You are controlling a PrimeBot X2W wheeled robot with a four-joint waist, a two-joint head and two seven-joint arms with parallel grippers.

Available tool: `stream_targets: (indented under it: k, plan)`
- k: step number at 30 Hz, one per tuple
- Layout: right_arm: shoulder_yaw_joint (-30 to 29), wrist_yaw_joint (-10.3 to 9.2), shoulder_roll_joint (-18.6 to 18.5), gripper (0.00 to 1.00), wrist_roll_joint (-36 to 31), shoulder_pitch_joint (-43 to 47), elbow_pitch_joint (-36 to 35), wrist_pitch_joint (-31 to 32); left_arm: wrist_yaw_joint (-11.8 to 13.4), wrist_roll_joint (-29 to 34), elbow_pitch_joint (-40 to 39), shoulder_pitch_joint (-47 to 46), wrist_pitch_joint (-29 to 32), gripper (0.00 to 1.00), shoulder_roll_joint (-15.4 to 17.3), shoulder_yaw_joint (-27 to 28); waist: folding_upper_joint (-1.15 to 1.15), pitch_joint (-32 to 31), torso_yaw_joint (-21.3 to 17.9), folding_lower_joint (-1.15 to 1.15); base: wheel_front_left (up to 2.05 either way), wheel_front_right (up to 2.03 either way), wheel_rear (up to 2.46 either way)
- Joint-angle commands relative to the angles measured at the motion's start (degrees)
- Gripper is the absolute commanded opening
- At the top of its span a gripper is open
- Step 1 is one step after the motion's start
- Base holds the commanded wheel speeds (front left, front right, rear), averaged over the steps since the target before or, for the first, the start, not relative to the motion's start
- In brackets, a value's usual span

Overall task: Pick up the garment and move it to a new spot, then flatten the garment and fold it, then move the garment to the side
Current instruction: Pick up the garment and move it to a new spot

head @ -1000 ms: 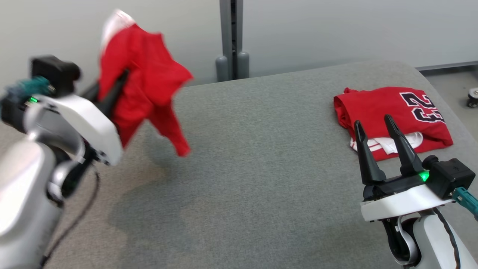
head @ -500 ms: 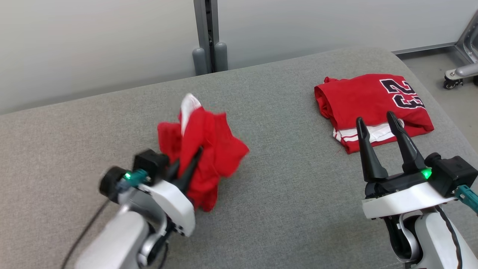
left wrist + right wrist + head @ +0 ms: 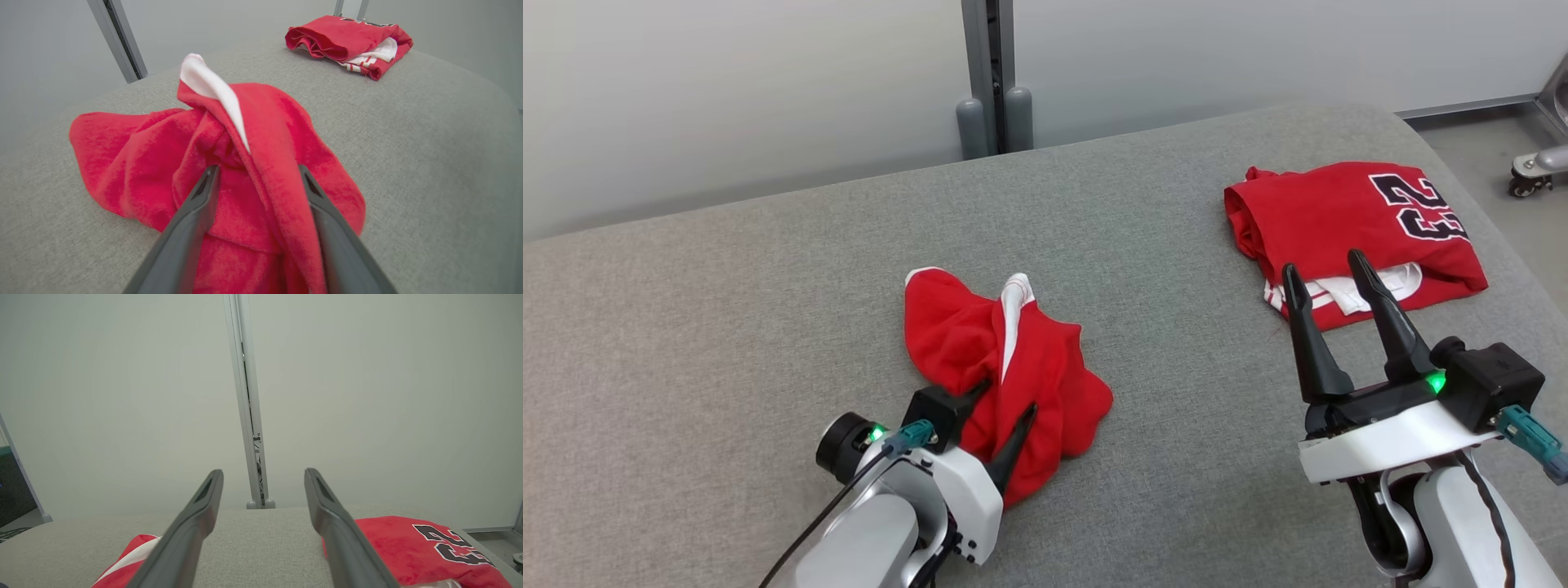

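On the grey cushion [image 3: 768, 286] the red garment [image 3: 980, 343] lies between parted left fingers [image 3: 1013, 445]; right fingers [image 3: 1307, 343] stand open.

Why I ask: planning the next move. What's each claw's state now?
Left claw: open, crumpled red fabric garment lying between its jaws.
Right claw: open, holding nothing.

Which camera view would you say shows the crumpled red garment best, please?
The head view: nearly the whole crumpled red garment shows, lying on the grey surface. The left wrist view is closer, but the left gripper's fingers hide its near part. The right wrist view catches a red-and-white corner.
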Motion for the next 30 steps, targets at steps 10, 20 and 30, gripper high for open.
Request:
stream_targets:
  k: [10, 20, 30]
  plan:
    - [-1.08, 0.01, -0.32, 1.00, -0.65, 1.39, -0.10, -0.26, -0.54, -0.57, -1.23, -3.81, -1.96, 1.00, 0.85, 3.30, 0.00, -1.56, 2.32, 0.00, 0.00, 0.00, 0.00]
    - [-1.28, 0.01, -0.86, 1.00, -0.67, 3.26, 0.26, -0.27, 4.63, -1.93, -17.45, 1.97, -1.99, 1.00, 8.72, 11.69, 0.00, -3.31, 5.12, 0.00, 0.00, 0.00, 0.00]
    - [-3.38, 0.01, -0.80, 1.00, 0.24, 7.62, -0.07, -0.27, 13.91, -4.38, -33.73, 15.68, -1.89, 1.00, 13.07, 24.52, 0.00, -4.36, 7.15, 0.00, 0.00, 0.00, 0.00]
